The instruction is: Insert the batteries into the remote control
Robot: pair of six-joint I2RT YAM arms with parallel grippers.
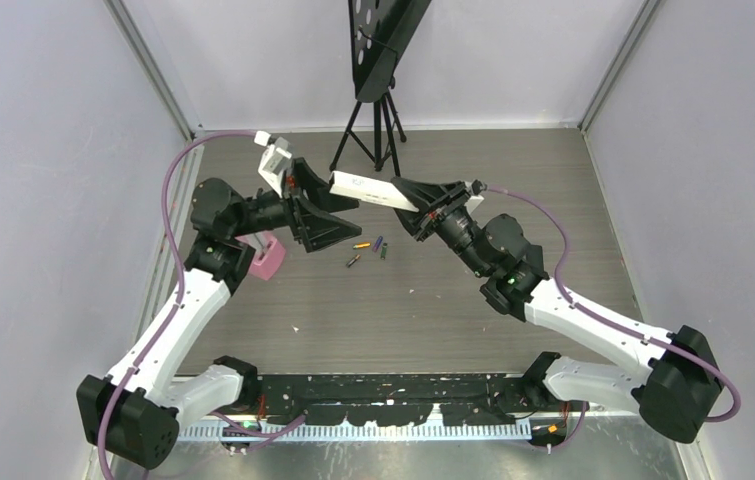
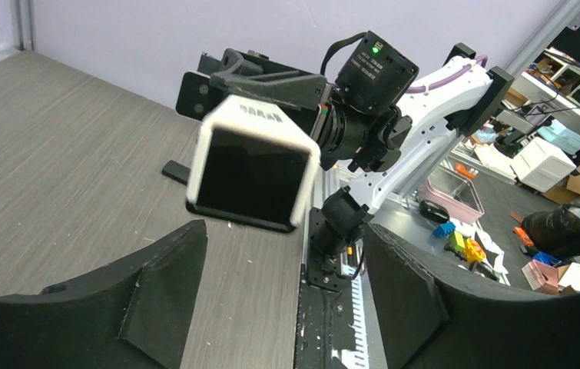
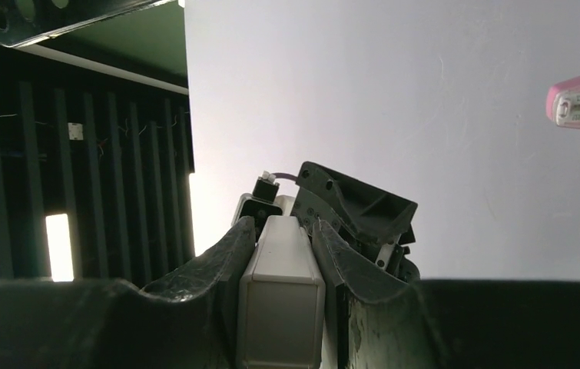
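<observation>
Grey wood-grain desk (image 1: 423, 310) stretches beneath two white-and-black robot arms that meet above its far half. The right pincer (image 3: 283, 228) is clamped on one end of a long white rectangular remote control (image 1: 368, 188). It holds the remote in the air, tilted, with the free end pointing at the left pincer (image 2: 283, 238), whose black fingers are spread wide and grip nothing. Just beneath the remote, four tiny slim cylinders lie near one another on the desk: an orange-yellow battery (image 1: 361, 245), a purple battery (image 1: 378, 242), a dark battery (image 1: 385, 252) and a reddish-brown battery (image 1: 352, 262).
</observation>
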